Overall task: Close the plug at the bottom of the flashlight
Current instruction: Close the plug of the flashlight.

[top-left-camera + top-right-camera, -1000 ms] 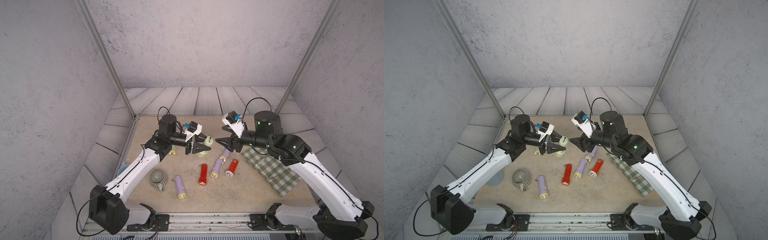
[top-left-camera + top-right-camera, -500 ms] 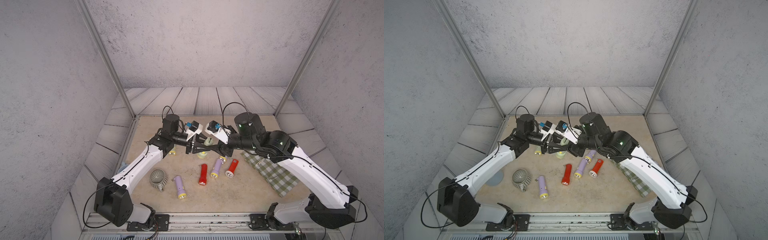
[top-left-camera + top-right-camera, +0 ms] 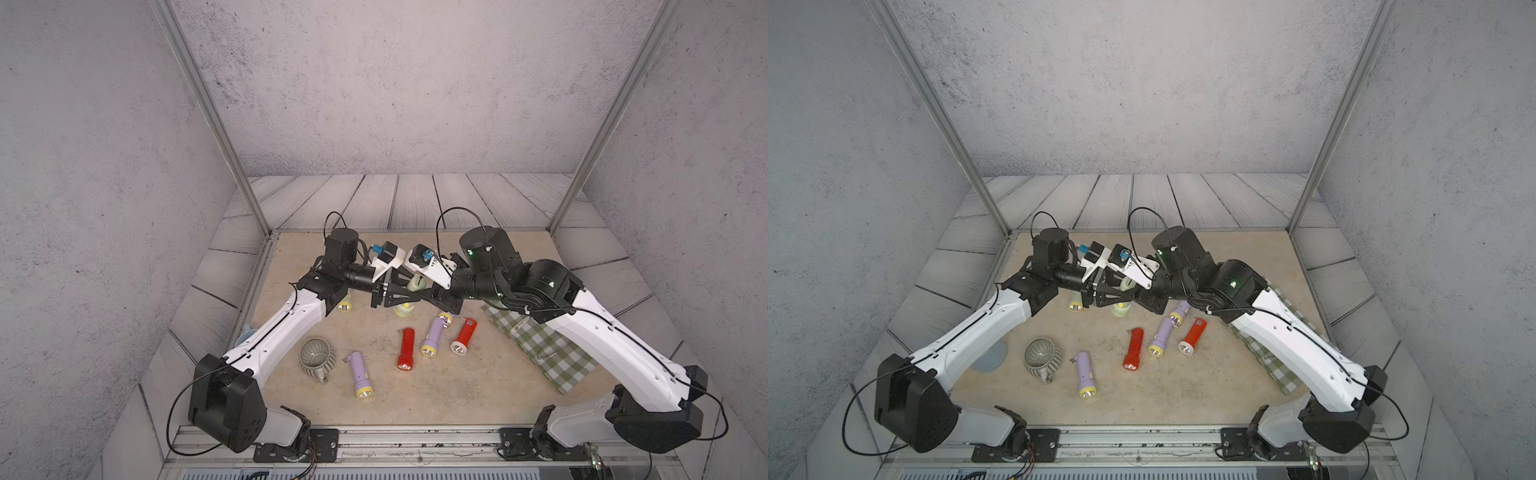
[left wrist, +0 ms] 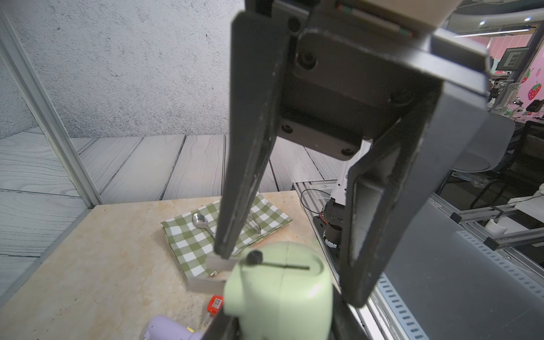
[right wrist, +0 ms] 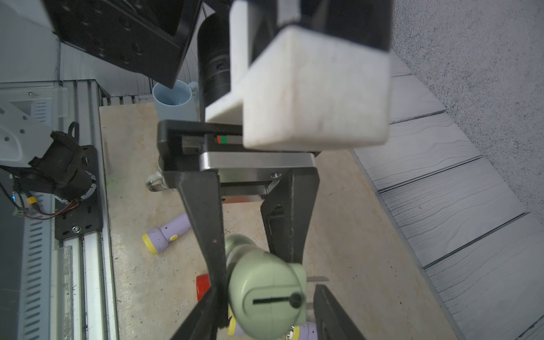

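Risk: left gripper (image 5: 253,273) jaws clamp flashlight (image 4: 279,294) toward tabletop (image 3: 457,395) 12 o'clock, right gripper (image 4: 290,276) jaws apart astride its base; an off-axis push on the plug (image 4: 219,263) may twist it loose.

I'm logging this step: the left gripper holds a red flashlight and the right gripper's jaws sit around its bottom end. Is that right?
Not red: the flashlight in the left gripper is pale green, as the left wrist view shows. The right gripper does have its jaws around the bottom end.
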Controlling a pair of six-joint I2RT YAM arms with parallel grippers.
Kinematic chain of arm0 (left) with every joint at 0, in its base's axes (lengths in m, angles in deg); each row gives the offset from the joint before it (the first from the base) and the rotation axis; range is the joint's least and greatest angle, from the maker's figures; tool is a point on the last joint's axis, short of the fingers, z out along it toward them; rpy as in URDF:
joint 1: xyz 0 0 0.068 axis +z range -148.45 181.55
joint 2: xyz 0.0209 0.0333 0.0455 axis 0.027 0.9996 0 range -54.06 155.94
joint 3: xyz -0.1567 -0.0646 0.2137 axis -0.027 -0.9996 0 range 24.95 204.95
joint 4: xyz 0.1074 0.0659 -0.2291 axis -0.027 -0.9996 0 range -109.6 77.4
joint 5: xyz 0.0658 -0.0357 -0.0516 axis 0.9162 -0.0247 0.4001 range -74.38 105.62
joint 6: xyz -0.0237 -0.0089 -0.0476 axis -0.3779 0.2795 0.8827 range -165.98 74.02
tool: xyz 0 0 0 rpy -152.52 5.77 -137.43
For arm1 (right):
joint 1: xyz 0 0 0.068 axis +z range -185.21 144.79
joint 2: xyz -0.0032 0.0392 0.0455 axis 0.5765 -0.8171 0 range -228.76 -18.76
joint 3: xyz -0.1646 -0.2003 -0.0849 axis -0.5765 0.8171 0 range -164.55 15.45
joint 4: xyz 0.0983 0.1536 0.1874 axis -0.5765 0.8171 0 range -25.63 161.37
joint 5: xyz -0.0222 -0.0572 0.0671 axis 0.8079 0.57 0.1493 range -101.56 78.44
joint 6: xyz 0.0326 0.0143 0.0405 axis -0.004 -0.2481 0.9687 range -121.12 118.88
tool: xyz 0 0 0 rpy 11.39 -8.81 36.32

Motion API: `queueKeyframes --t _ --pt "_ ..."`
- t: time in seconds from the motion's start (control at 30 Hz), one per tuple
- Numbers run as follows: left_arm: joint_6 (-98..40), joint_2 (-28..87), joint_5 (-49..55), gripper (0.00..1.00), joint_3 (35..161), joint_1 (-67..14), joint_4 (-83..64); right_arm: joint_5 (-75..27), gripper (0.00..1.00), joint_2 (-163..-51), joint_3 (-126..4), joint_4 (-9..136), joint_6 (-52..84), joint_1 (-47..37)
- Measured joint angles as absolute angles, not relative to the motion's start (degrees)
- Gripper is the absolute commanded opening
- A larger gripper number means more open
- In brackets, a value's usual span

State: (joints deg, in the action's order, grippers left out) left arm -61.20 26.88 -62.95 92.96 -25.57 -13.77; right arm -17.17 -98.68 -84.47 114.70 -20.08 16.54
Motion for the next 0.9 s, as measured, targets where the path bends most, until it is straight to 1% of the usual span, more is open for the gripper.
queueKeyframes --t 0.33,0.73,0.9 --pt "-61.18 27.85 -63.58 0.0 93.18 -25.57 -13.9 -15.97 0.52 -98.68 -84.44 114.35 -20.28 17.5" --pt "-61.18 28.09 -63.84 0.0 93.62 -25.57 -14.18 -15.53 0.39 -98.79 -84.44 114.24 -21.02 18.27" --pt "-61.18 28.31 -63.71 0.0 93.62 -25.57 -14.71 -15.31 0.38 -99.07 -84.44 114.31 -20.98 18.29"
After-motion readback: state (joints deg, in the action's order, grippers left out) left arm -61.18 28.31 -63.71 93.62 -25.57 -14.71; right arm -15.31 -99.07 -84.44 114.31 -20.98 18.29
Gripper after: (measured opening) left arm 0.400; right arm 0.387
